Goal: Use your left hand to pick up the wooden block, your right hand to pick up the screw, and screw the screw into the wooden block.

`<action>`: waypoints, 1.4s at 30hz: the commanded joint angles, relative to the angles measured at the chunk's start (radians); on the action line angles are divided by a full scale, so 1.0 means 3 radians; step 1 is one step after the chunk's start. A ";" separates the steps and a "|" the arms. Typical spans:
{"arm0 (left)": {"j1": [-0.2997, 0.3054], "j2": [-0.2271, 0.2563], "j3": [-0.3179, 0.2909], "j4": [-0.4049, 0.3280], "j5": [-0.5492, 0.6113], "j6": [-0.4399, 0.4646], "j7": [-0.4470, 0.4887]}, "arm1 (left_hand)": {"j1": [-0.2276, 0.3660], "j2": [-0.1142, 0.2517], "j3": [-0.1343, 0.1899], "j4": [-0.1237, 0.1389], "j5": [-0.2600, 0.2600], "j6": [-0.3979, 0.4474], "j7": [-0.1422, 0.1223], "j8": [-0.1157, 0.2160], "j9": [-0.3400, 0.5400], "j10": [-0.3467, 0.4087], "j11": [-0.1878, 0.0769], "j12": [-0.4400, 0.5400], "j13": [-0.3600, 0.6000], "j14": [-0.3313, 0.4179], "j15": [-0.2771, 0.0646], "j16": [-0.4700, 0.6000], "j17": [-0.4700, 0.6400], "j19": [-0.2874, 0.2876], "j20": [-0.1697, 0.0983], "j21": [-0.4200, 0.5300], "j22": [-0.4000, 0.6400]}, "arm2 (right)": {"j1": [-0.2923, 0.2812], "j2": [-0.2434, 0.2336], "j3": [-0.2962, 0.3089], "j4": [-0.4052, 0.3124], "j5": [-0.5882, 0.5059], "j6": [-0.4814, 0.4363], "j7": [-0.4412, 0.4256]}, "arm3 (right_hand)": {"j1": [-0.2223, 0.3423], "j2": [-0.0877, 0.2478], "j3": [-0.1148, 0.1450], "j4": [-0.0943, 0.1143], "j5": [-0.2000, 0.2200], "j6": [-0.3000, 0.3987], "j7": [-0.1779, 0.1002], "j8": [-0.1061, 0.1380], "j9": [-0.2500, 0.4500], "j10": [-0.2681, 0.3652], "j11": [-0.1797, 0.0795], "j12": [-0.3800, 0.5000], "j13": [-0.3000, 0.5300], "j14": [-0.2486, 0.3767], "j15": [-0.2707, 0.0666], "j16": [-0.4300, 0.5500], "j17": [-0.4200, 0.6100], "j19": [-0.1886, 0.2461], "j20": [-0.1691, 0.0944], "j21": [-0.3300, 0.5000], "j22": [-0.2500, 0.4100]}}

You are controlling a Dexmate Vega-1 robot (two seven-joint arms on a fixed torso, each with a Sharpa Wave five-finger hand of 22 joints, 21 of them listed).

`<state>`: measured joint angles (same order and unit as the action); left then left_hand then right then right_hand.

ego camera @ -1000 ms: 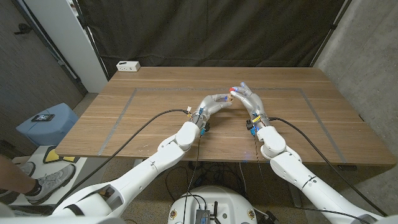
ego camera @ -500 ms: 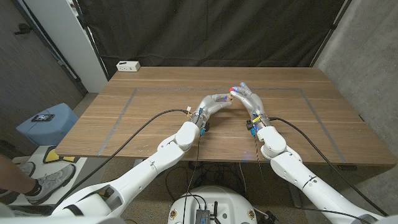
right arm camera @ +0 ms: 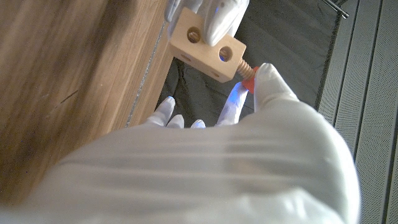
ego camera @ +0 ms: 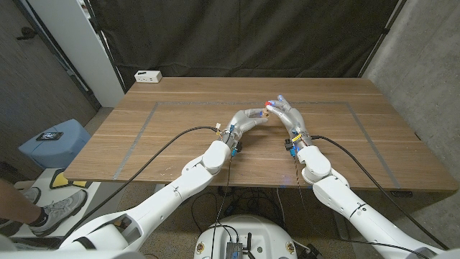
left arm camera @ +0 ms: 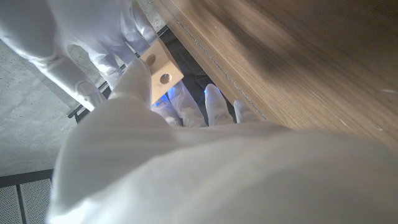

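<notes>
Our left hand grips wooden block; right hand pinches screw, partly threaded. Risk: misalignment, cross-threading.

The left hand and the right hand are meeting above the middle of the table, toward its far side. The wooden block is sitting between them, in the left hand's fingers. The screw is sticking into the block's side, next to the right hand. A small box is lying at the table's far left corner.
</notes>
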<state>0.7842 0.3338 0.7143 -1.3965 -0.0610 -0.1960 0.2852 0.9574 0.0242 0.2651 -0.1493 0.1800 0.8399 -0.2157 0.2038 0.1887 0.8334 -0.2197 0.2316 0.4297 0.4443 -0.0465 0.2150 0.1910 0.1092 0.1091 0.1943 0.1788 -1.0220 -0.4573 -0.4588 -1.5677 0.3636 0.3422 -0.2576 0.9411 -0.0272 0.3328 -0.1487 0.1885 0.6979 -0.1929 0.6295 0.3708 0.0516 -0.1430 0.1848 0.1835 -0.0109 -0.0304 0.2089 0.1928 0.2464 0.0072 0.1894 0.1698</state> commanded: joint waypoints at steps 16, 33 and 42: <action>-0.0020 -0.0003 -0.0004 0.0040 -0.0032 -0.0008 -0.0033 | 0.0013 0.0027 0.0006 0.0016 0.0002 0.0043 -0.0002 0.0018 0.0017 0.0033 -0.0006 -0.0022 0.0022 -0.0009 -0.0326 0.0004 0.0005 0.0000 0.0000 0.0020 0.0005 | 0.0015 -0.0004 0.0007 -0.0002 -0.0012 -0.0014 -0.0016 | 0.0006 0.0031 -0.0005 -0.0001 -0.0011 0.0046 -0.0001 0.0033 0.0006 -0.0010 0.0009 0.0024 0.0020 -0.0024 -0.0028 -0.0002 0.0016 -0.0017 0.0017 0.0004 0.0005; -0.0033 -0.0011 -0.0003 0.0058 -0.0032 -0.0006 -0.0028 | 0.0012 0.0031 0.0002 0.0017 0.0002 0.0036 0.0002 0.0014 0.0017 0.0034 -0.0006 -0.0024 0.0025 -0.0008 -0.0328 0.0004 0.0005 -0.0001 0.0001 0.0020 0.0005 | 0.0032 -0.0001 0.0010 0.0027 0.0006 -0.0019 -0.0001 | 0.0002 0.0034 -0.0013 -0.0001 -0.0011 0.0042 0.0000 0.0036 0.0002 -0.0009 0.0004 0.0024 0.0020 -0.0026 -0.0028 -0.0002 0.0016 -0.0019 0.0017 0.0005 0.0005; -0.0047 -0.0011 0.0001 0.0065 -0.0032 0.0010 -0.0038 | 0.0011 0.0033 0.0000 0.0017 0.0002 0.0037 -0.0001 0.0014 0.0017 0.0034 -0.0006 -0.0026 0.0027 -0.0003 -0.0323 0.0006 0.0005 0.0002 -0.0001 0.0021 0.0006 | 0.0050 0.0010 0.0011 0.0063 0.0026 -0.0017 0.0010 | 0.0000 0.0036 -0.0016 -0.0001 -0.0011 0.0044 -0.0002 0.0039 0.0000 -0.0013 0.0007 0.0022 0.0020 -0.0026 -0.0027 -0.0001 0.0016 -0.0019 0.0017 0.0005 0.0005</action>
<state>0.7739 0.3316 0.7136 -1.3793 -0.0697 -0.1990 0.2752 0.9578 0.0238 0.2664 -0.1483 0.1800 0.8455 -0.2146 0.2036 0.1887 0.8373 -0.2236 0.2238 0.4336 0.4443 -0.0465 0.2150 0.1910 0.1092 0.1091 0.1943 0.1788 -1.0125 -0.4573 -0.4560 -1.5593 0.3648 0.3372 -0.2592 0.9411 -0.0273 0.3327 -0.1487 0.1885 0.7018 -0.1892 0.6373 0.3704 0.0516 -0.1429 0.1848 0.1834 -0.0109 -0.0304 0.2089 0.1928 0.2411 0.0126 0.1894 0.1697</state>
